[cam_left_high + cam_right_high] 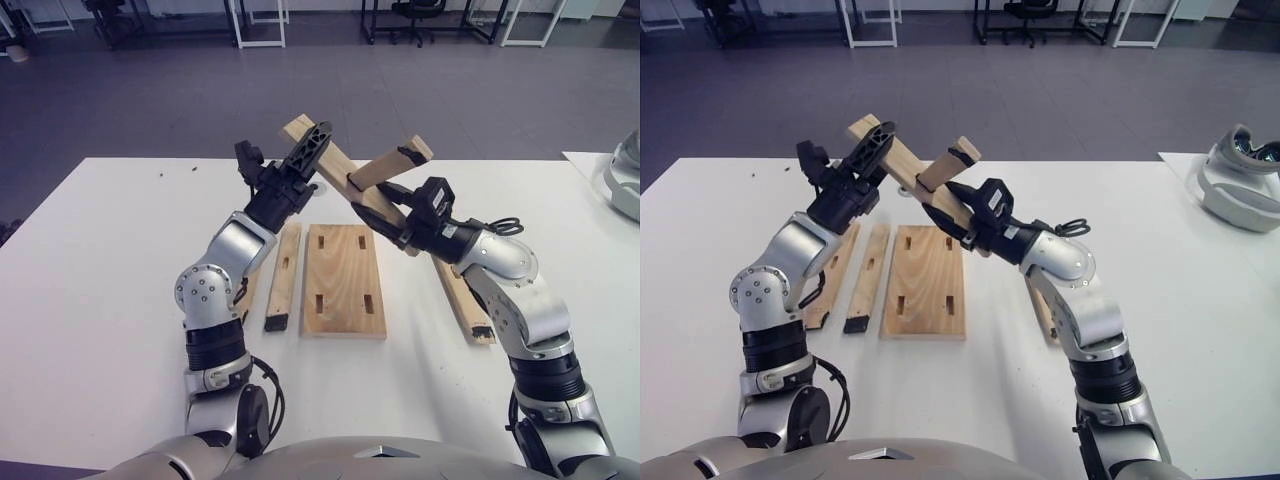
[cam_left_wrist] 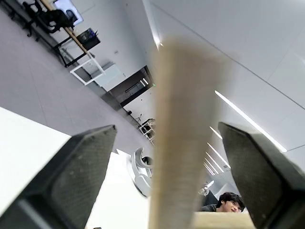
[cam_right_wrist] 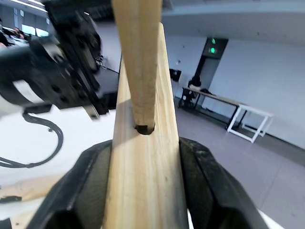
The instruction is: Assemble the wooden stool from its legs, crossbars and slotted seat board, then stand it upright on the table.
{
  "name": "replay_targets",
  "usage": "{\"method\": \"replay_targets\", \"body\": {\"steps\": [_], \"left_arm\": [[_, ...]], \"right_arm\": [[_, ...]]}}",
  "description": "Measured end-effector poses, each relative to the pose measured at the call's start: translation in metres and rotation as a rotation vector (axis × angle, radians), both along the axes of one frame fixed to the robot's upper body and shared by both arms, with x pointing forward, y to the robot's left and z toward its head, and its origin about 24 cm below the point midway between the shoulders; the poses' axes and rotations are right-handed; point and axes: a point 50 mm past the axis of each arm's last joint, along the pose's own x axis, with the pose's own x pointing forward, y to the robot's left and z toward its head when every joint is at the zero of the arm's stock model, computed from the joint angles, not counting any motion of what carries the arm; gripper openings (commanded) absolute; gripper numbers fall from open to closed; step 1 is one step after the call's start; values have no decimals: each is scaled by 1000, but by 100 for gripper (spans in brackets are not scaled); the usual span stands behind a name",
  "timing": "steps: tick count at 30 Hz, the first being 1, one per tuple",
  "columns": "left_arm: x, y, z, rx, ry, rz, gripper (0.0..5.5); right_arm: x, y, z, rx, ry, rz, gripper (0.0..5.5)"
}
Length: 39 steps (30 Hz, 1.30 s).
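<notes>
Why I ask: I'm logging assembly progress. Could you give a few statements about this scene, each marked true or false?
1. The seat board lies flat on the table. True.
2. The right claw is shut on a raised leg. True.
3. The left claw grips the seat board. False: it is open around the raised leg's upper end.
4. A crossbar sits in the raised leg. True.
5. The stool stands upright, finished. False: the seat board has no legs attached.

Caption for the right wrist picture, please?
Right gripper clamps a slotted wooden piece with a second piece plugged into it.
</notes>
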Motion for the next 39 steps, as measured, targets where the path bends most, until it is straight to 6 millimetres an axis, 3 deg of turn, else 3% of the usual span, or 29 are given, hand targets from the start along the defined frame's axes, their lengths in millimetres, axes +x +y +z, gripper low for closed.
{"method": "replay_targets", "body": {"steps": [17, 21, 23, 26, 28, 31, 35, 39], "left_arm": [[-12, -5, -13, 132, 12, 73, 102], [-17, 6, -25, 228, 38, 126, 102], [-24, 23, -29, 271, 44, 222, 102], [-45, 64, -35, 405, 61, 455, 102], [-60, 80, -37, 563, 66, 579, 102], [-84, 73, -31, 626, 51, 630, 102], [-92, 69, -34, 585, 104, 642, 102], [-95, 71, -36, 535, 158, 651, 102]], "right_arm": [[-4, 1, -13, -57, 20, -6, 207], [-7, 2, -14, -49, 17, 0, 311], [-10, 0, -22, -47, 43, -23, 314], [-25, -15, -49, -82, 139, -70, 314], [-33, -28, -66, -149, 184, -120, 314], [-34, -45, -98, -326, 245, -229, 314], [-38, -42, -134, -514, 281, -215, 314], [-33, -36, -141, -568, 253, -193, 314]]}}
